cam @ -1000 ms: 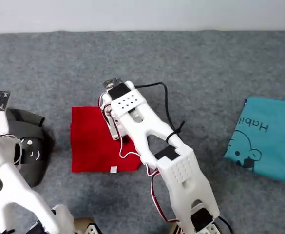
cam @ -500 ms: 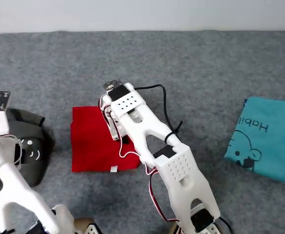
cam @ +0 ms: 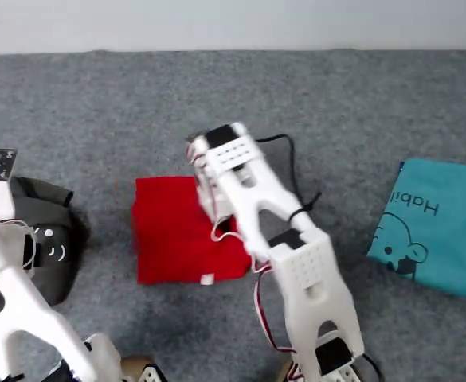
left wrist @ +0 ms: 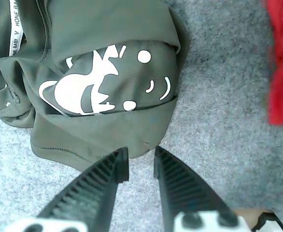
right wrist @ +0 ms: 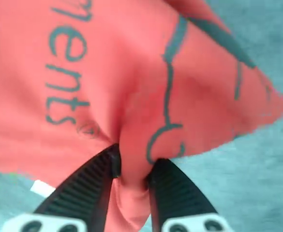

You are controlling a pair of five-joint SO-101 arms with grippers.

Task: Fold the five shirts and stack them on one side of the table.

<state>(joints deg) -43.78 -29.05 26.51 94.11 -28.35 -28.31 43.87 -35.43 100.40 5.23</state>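
A folded red shirt [cam: 174,239] lies on the grey table at centre. My right gripper [right wrist: 131,162] is shut on a bunched fold of the red shirt [right wrist: 107,72], and the right arm [cam: 248,191] stands over its right edge. A dark olive shirt [cam: 45,239] with a white animal print sits at the left under the left arm [cam: 5,278]. My left gripper [left wrist: 137,164] hangs just above the olive shirt's [left wrist: 97,77] near edge, its fingers slightly apart and holding nothing. A teal shirt [cam: 436,227] lies folded at the right edge.
The grey carpeted table [cam: 336,111] runs back to a pale wall. Open carpet lies between the red and teal shirts and across the back. A black cable [cam: 296,199] loops off the right arm.
The right arm has shifted to the right and dragged the red shirt with it. The left arm and the olive shirt have stayed put.
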